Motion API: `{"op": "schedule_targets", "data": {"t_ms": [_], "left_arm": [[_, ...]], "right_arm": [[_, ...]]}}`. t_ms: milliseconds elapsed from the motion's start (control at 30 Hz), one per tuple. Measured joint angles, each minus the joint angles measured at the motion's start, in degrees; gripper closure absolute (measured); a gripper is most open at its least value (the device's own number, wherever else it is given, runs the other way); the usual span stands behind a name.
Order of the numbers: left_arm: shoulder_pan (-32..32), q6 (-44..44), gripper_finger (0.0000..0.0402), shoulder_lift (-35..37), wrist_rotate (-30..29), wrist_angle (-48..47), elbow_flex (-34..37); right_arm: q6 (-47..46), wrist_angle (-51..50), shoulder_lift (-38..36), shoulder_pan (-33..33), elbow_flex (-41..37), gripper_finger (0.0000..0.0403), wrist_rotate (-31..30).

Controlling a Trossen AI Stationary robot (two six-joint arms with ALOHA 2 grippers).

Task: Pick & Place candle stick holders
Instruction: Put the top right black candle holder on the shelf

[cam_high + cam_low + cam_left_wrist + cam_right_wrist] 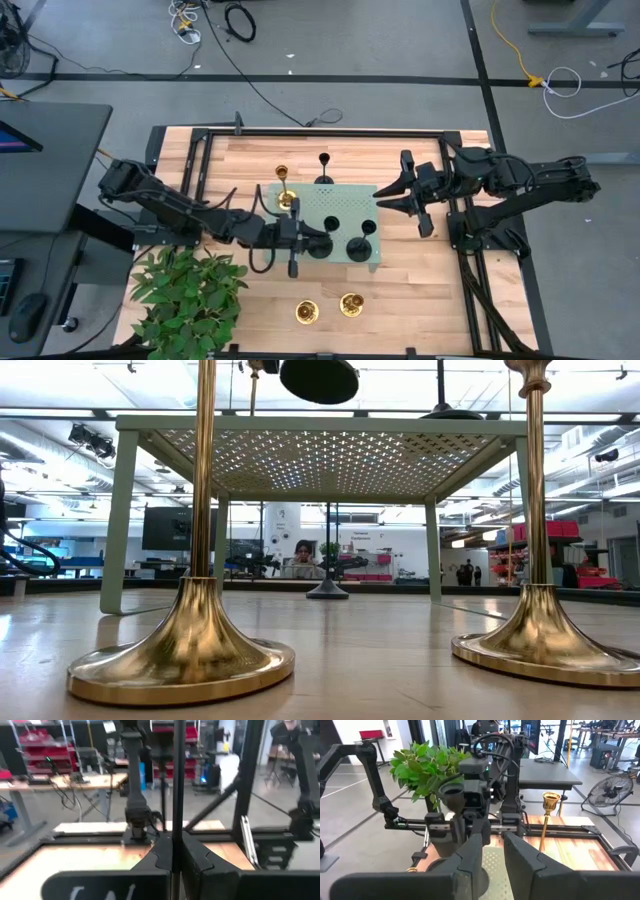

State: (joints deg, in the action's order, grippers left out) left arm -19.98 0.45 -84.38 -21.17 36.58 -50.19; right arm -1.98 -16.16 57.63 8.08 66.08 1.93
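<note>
My left gripper (303,241) is shut on a black candle stick holder (320,245) over the near middle part of the pale green perforated tray (345,203). Its round base (319,379) shows above the tray top. A second black holder (360,250) stands on the tray's near right part, and a third (325,170) stands on the table beyond the tray. One gold holder (284,187) stands at the tray's far left corner. Two gold holders (307,312) (351,304) stand near the front edge. My right gripper (382,198) is open and empty at the tray's right edge. My left gripper pinches the black holder's thin stem (173,815) between its two fingers (195,855). The fingers come level from the table's left and lie across the stem. The holder stands upright, and its base (319,379) hangs clear above the tray top.
A potted plant (190,295) stands at the near left corner beside my left arm. The tray stands on legs (118,520) above the table. Two dark round spots (332,225) (367,227) show on the tray top. Black frame rails (320,133) run round the table.
</note>
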Motion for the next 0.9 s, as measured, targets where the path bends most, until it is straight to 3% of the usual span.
{"op": "schedule_targets", "data": {"t_ms": [467,700,900], "left_arm": [[1.30,-3.06,0.0388,-0.22,0.36,10.62,7.03],[2.43,-3.13,0.0388,-7.49,1.84,21.03,6.91],[3.96,-3.28,0.0388,-9.82,3.07,22.34,6.25]], "right_arm": [[-0.11,-0.46,0.02,0.00,-0.02,0.0324,0.00],[-0.09,-0.68,0.02,0.00,-0.02,0.0324,0.00],[-0.07,-1.14,0.04,0.00,-0.02,0.0324,0.00]]}}
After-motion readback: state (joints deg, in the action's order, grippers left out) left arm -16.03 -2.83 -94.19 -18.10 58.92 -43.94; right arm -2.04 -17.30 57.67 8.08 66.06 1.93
